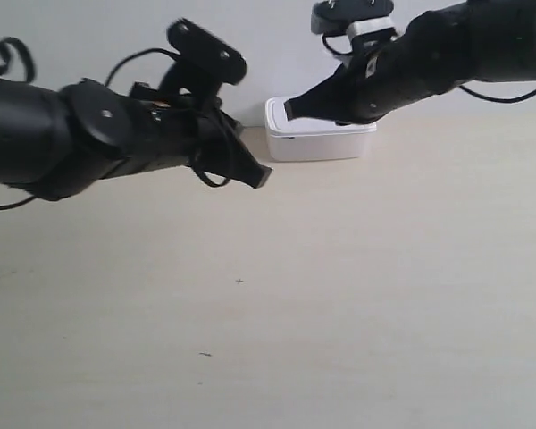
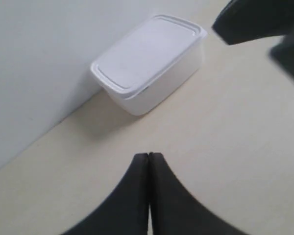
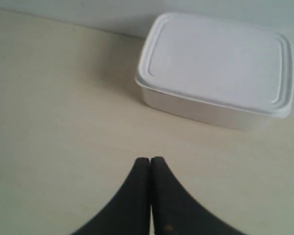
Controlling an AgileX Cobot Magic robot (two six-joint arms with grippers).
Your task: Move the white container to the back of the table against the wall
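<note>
I take this for a robotics lab test cell: a plain cream bench (image 1: pixel 339 313) against a blank pale wall (image 1: pixel 89 36), with two black robot arms (image 1: pixel 71 143) over it.

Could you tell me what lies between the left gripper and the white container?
In the left wrist view, only bare table separates the left gripper from the white container.

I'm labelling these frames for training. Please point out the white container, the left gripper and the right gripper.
white container (image 3: pixel 215 58), right wrist view, middle of its lid.
left gripper (image 2: pixel 148 157), left wrist view, where its shut fingertips meet.
right gripper (image 3: pixel 150 160), right wrist view, where its shut fingertips meet.
</note>
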